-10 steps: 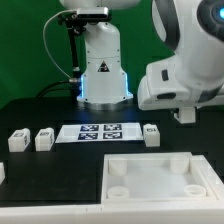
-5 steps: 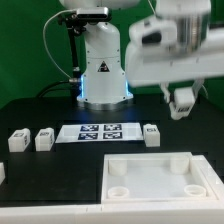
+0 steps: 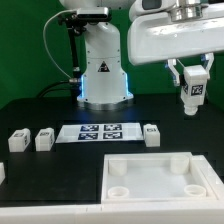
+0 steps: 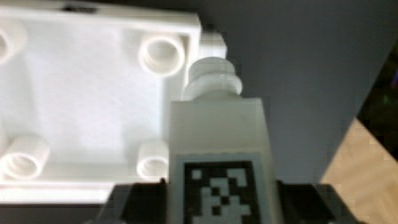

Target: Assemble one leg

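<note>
My gripper is high at the exterior view's upper right, shut on a white leg with a black-and-white tag. The leg hangs well above the table. In the wrist view the held leg fills the middle, its tag between the dark fingers and its screw end pointing away. Three more legs lie on the table: two at the exterior view's left and one near the middle right. The large flat white square piece with round corner holes lies in front; it also shows below the leg in the wrist view.
The marker board lies flat between the legs. The robot base stands behind it with cables. A white part edge shows at the far left. The table is black.
The gripper has risen with the leg and moved toward the exterior view's right. The leg's tag now faces the camera. The parts on the table have not moved.
</note>
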